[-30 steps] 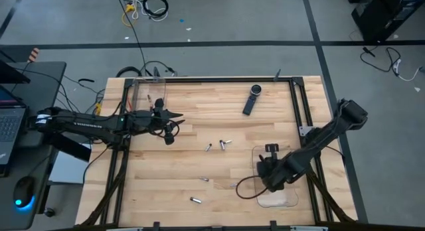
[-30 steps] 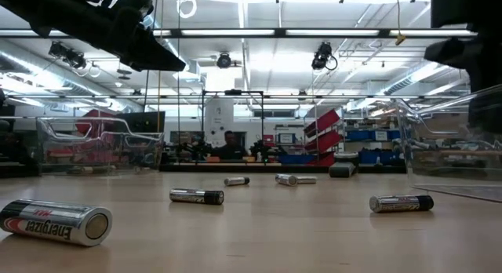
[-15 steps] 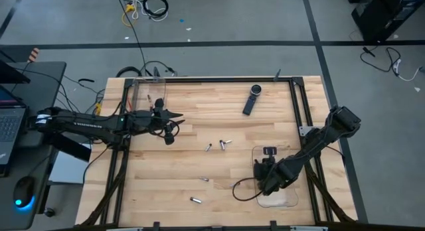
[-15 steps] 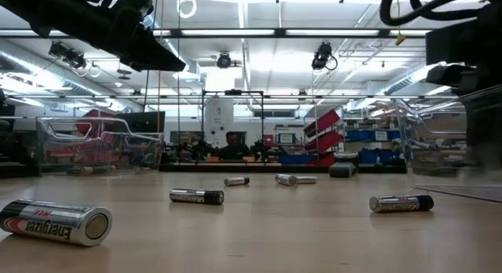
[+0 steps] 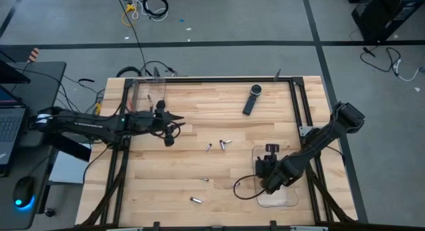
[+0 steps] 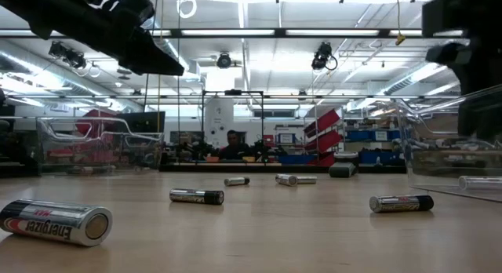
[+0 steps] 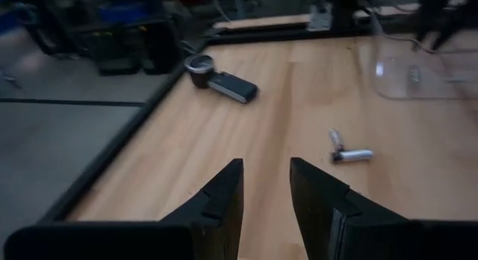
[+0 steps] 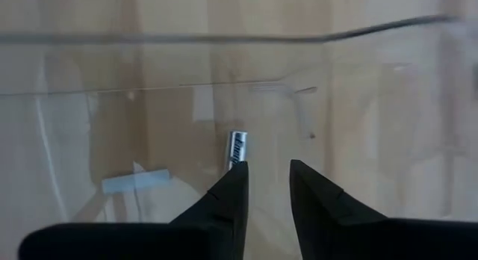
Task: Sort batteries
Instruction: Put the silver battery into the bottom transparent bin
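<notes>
Right end effector [image 8: 263, 187] above tray [image 8: 373, 103]; nearest battery [image 6: 55, 222] labelled "Energizer".

Bright overhead strip lights [image 6: 235, 31]; left wrist view blurred at far edge.

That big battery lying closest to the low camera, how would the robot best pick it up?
Probably from straight above, closing the fingers across the middle of the battery. It lies flat on its side on the bare table, so its round body offers two opposite sides, nothing crowds it, and the ends sit too low to pinch.
</notes>
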